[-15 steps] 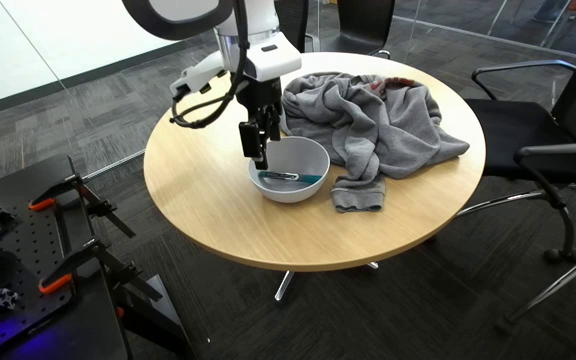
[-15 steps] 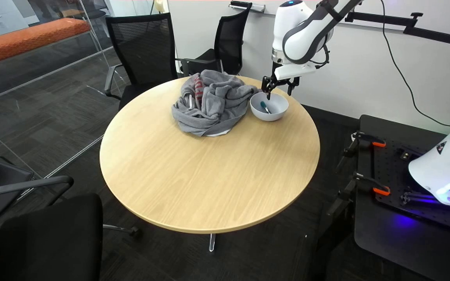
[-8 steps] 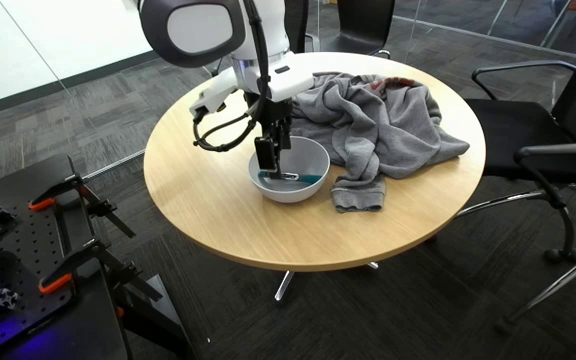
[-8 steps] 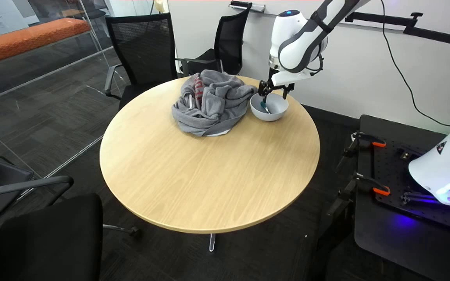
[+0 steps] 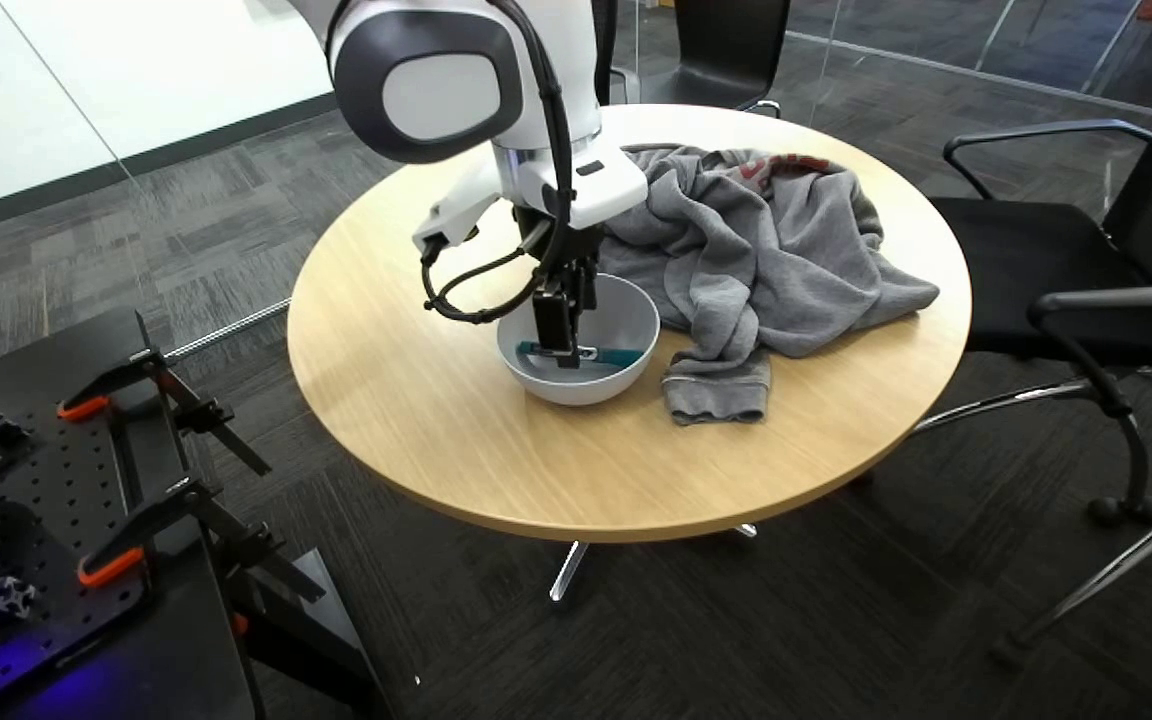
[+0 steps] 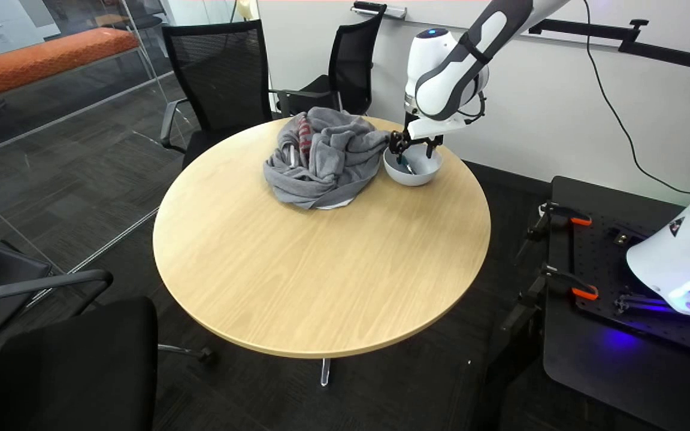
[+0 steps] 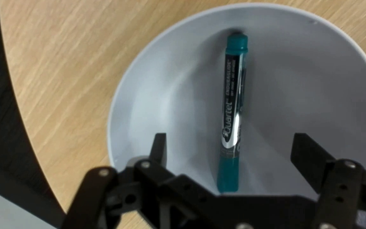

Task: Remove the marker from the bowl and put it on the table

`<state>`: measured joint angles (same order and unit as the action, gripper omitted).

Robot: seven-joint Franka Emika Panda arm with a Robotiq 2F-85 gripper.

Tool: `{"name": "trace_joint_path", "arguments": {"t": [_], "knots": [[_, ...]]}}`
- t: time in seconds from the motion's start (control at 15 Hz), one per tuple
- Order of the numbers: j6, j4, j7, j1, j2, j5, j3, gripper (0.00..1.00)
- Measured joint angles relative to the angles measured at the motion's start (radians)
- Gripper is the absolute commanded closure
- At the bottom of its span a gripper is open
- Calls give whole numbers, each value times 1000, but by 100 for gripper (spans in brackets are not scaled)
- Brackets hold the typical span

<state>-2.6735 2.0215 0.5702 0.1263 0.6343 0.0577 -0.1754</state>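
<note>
The teal marker [image 7: 233, 105] is parked in the pale bowl [image 7: 176, 79], which is set on the round wooden table [image 5: 436, 430]. The pincer [image 7: 230, 140] is held pointing down at the bowl and is spread pretty wide; in the wrist view the marker is framed between its fingers [image 7: 309, 159], but nothing's gripped. A grey sweatshirt [image 5: 726, 250] with some red print is bunched up just beside the bowl in both exterior views.

marker [image 5: 620, 356] in bowl [image 5: 624, 316] on table [image 5: 476, 430] | jaws partly hiding marker
</note>
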Motion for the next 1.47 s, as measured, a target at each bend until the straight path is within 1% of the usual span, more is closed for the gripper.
{"name": "trace_joint_path", "arguments": {"t": [0.33, 0.4, 0.47, 0.6, 0.73, 0.93, 1.2, 1.27, 1.33, 1.47], "knots": [[0, -54, 0, -7, 59, 11, 0, 0], [0, -64, 0, -7, 69, 12, 0, 3], [0, -71, 0, -7, 77, 12, 0, 27], [0, -84, 0, -7, 90, 14, -1, 29], [0, -94, 0, -7, 101, 14, -2, 44], [0, -104, 0, -7, 112, 16, -5, 69], [1, -112, 0, -7, 118, 17, -7, 97], [1, -114, 0, -7, 118, 17, -8, 100], [1, -115, 0, -7, 119, 17, -8, 96], [2, -117, 0, -8, 119, 17, -9, 95]]}}
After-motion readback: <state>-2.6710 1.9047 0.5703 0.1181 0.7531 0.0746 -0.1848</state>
